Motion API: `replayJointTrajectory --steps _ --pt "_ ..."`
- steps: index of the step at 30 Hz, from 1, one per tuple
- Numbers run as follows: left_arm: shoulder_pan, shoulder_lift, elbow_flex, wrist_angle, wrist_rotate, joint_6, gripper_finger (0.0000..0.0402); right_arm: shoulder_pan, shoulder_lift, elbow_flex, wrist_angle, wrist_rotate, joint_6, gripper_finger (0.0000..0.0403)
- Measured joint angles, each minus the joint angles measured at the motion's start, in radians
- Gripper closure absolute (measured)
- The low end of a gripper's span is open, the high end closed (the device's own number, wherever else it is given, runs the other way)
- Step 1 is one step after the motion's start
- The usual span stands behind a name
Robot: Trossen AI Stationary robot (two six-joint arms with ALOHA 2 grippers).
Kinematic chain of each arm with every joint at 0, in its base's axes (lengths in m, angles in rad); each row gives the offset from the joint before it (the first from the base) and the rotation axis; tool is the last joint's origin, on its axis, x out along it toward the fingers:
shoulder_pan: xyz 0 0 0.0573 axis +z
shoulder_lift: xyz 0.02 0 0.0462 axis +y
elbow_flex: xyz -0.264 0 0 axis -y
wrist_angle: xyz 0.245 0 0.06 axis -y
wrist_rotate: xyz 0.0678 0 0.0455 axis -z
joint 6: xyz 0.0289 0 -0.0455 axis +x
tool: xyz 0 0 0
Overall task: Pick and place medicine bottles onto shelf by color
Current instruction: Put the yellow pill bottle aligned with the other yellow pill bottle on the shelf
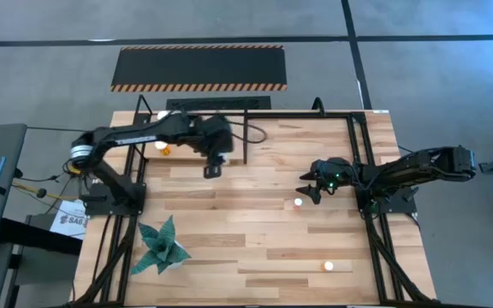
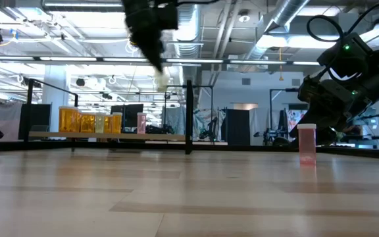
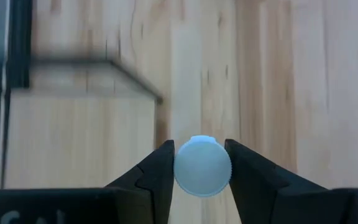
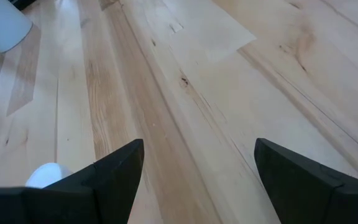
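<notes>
My left gripper (image 3: pixel 202 186) is shut on a medicine bottle whose white round cap (image 3: pixel 202 166) shows between the fingers. It hangs high over the far middle of the table (image 2: pixel 161 80). The shelf (image 2: pixel 110 136), a light board with black posts, stands at the far left. It carries several orange bottles (image 2: pixel 84 122) and a pinkish one (image 2: pixel 141 123). My right gripper (image 4: pixel 197 168) waits open at the right side. A pinkish-red bottle (image 2: pixel 306 143) stands upright on the table close by it, and its white cap (image 1: pixel 298 203) shows from above. My left gripper pinches the bottle's white cap by its round side (image 3: pixel 178 167) between the two fingertips. The fingers come from above and point steeply down. The bottle hangs below them, clear of the table; the cap hides its body in the wrist view.
Another white-capped bottle (image 1: pixel 329 266) stands near the table's front right. A green folded-paper plant (image 1: pixel 159 246) sits at the front left. A black panel with hazard-striped edges (image 1: pixel 199 67) lies beyond the table's far edge. Black frame rails (image 1: pixel 362 154) run along the sides.
</notes>
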Motion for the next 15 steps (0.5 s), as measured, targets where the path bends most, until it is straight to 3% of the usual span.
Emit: replayJointTrajectory --steps 7,11,15 --pt "0.067 -0.255 -0.398 0.209 -0.085 -0.144 0.0275 0.0 0.0 0.0 -0.002 0.0 0.0 0.0076" --pt "0.118 -0.324 -0.519 0.217 -0.213 -0.227 0.0275 0.0 0.0 0.0 -0.003 0.0 0.0 0.0076" --pt "0.177 -0.331 -0.575 0.207 -0.241 -0.266 0.0275 0.0 0.0 0.0 -0.005 0.0 0.0 0.0076"
